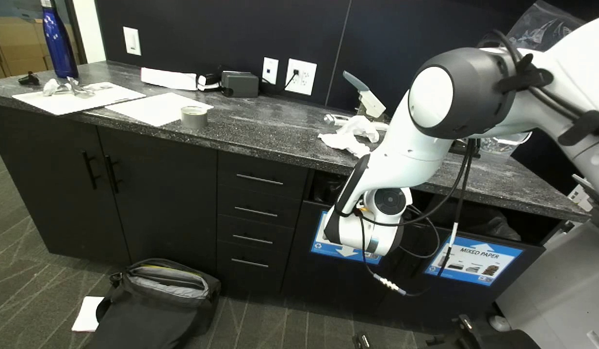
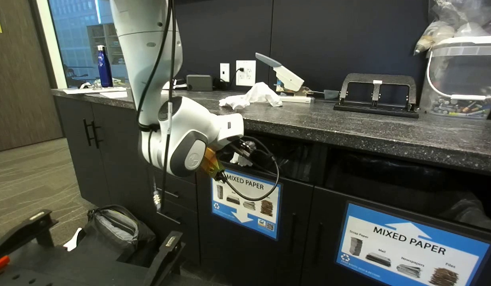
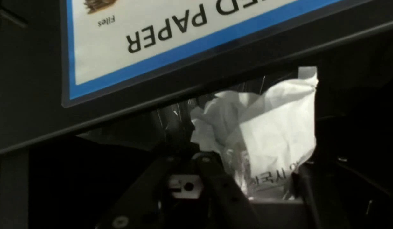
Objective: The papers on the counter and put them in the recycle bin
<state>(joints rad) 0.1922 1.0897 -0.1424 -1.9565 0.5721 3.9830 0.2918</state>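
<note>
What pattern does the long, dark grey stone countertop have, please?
The countertop has pale specks, clearest in an exterior view.

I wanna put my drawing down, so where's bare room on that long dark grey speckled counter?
Between the round grey roll and the crumpled white papers, and in front of the black metal hole punch. It's crowded at the end with the tall blue bottle and flat white sheets, and beside the white stapler.
</note>
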